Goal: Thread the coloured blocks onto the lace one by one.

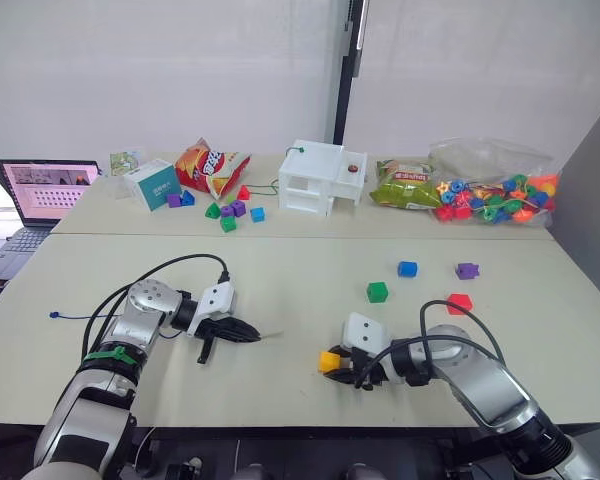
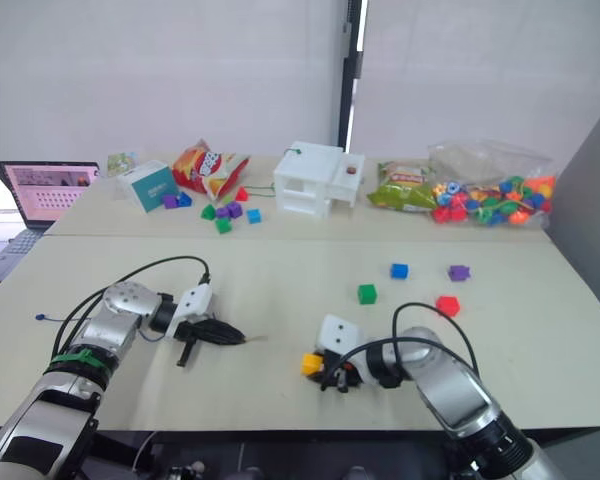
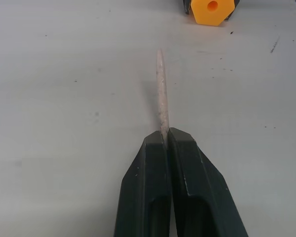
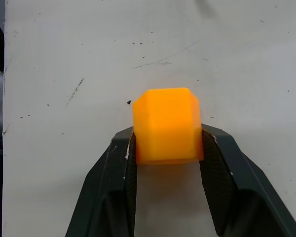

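Left wrist view: the left gripper jaws are pinched tight on the lace's pale tip, aimed at the yellow-orange block, clamped between the right gripper jaws above the table.

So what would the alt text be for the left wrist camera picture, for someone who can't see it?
The left gripper, its two black fingers shut, pinches the stiff pale tip of the lace, which points across a pale table towards the yellow-orange block. The block's round hole faces the tip, with a gap between them.
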Robot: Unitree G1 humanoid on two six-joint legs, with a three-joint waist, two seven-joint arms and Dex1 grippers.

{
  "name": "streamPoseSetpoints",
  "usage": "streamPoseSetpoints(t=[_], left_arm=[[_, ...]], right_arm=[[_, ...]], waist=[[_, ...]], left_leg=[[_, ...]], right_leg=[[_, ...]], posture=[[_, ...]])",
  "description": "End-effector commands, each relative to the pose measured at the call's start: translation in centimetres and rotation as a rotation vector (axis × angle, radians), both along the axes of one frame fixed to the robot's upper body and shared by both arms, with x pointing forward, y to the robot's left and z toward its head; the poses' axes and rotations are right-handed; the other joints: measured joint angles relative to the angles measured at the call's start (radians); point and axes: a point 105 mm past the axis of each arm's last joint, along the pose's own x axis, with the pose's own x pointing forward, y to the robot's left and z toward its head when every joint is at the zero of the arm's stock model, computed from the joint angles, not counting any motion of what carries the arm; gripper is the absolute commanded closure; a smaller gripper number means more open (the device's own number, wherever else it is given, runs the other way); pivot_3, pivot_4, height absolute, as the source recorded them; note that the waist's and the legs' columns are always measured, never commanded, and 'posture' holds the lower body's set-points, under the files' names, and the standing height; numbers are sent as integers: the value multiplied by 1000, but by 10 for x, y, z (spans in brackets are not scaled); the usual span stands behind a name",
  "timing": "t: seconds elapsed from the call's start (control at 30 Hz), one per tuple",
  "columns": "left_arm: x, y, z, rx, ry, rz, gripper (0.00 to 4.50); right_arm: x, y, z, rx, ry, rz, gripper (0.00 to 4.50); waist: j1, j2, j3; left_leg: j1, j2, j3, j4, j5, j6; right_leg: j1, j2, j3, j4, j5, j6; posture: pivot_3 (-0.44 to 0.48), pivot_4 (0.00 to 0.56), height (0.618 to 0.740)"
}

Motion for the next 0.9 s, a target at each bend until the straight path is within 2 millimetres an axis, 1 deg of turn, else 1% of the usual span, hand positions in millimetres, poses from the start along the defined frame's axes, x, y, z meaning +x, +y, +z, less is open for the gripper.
streamPoseSetpoints(t=[0.03, 0.1, 0.17, 0.3, 0.37, 0.43, 0.5, 0.57, 0.73, 0.9], left_arm=[[-3, -6, 35, 43, -25, -52, 4500], [-6, -7, 42, 103, 7, -37, 4500], [-10, -11, 46, 150, -15, -46, 4500], [-26, -20, 54, 178, 40, -74, 4500], [-43, -30, 51, 275, 39, -115, 4500], [-49, -33, 45, 345, 35, -106, 4500], [-50, -34, 42, 376, 42, -95, 4500], [-48, -38, 37, 394, 41, -82, 4500], [-37, -50, 29, 392, 28, -44, 4500], [-32, -64, 30, 358, 12, -44, 4500]], right_arm=[[-3, 6, 0, 0, -2, 29, 3227], [-3, 6, 0, -2, -2, 33, 3227], [-4, 6, -1, -5, -3, 39, 3227], [-4, 8, -1, -5, -3, 49, 3227], [-3, 10, -1, -17, -16, 65, 3227], [-2, 9, -2, -31, -25, 73, 3227], [-2, 9, -2, -35, -25, 76, 3227], [-2, 10, -3, -36, -25, 80, 3227], [-5, 10, -2, -40, -26, 96, 3227], [-6, 10, -2, -48, -27, 106, 3227]], waist=[[-3, -1, 0], [-6, -1, 0], [-6, 0, 0], [-7, -1, 0], [-10, -1, 0], [-9, 0, 0], [-9, -1, 1], [-9, -1, 1], [-6, -1, 1], [-5, -1, 1]], left_leg=[[-1, 0, 0, 0, 0, 0], [-2, 0, 0, 0, 0, 0], [-2, 0, -1, 0, 0, 0], [-2, 0, 0, 0, 0, 0], [-2, 1, -1, 0, 0, 0], [-2, 1, 0, 0, 0, 0], [-2, 1, 0, 0, 0, 0], [-2, 1, 0, 0, 0, 0], [-2, 0, 0, 0, 0, 0], [-2, 0, 0, 0, 0, 0]], right_leg=[[-1, 0, 0, 0, 0, 0], [-2, 0, 0, 1, 0, 0], [-2, 0, 0, 1, 0, 0], [-2, 1, 0, 0, 0, 0], [-2, 1, 0, 1, 0, 0], [-2, 1, 1, 1, 0, 0], [-2, 2, 1, 0, 0, 0], [-2, 2, 1, 0, 0, 0], [-2, 1, 1, 0, 0, 0], [-2, 1, 1, 0, 0, 0]], posture=[[0, 150, 740], [0, 150, 740], [0, 150, 740], [0, 150, 740], [0, 150, 740], [0, 150, 740], [0, 150, 740], [0, 150, 740], [0, 150, 740], [0, 150, 740]])
